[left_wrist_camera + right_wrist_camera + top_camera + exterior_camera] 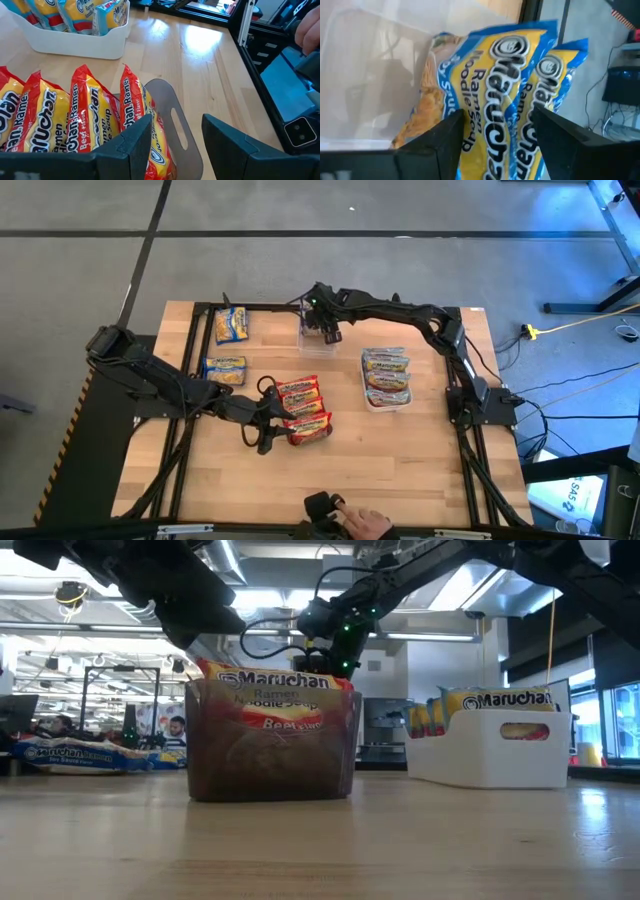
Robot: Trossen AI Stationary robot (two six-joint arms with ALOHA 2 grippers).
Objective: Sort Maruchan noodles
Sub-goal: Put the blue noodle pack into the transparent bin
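Inside clear bin (365,75), glossy blue packets (490,95) (crinkled)

Grey concrete floor (300,205) with dark seams, wooden table (400,460), ceiling strip lights (440,637), window (625,720) at right.

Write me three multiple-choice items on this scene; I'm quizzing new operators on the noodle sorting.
1. The right gripper is over:
A. the white container
B. the clear container
C. bare table at the front

2. The packets in the grey container by the left gripper are labelled:
A. red
B. blue
C. green

3. The two blue packets outside the containers:
A. stand upright
B. are stacked on each other
C. lie flat, apart

Answers:
1 B: the high view shows the right arm reaching to the clear container at the far edge.
2 A: the left wrist view shows red packets.
3 C: the high view shows both face-up, with wood between them.
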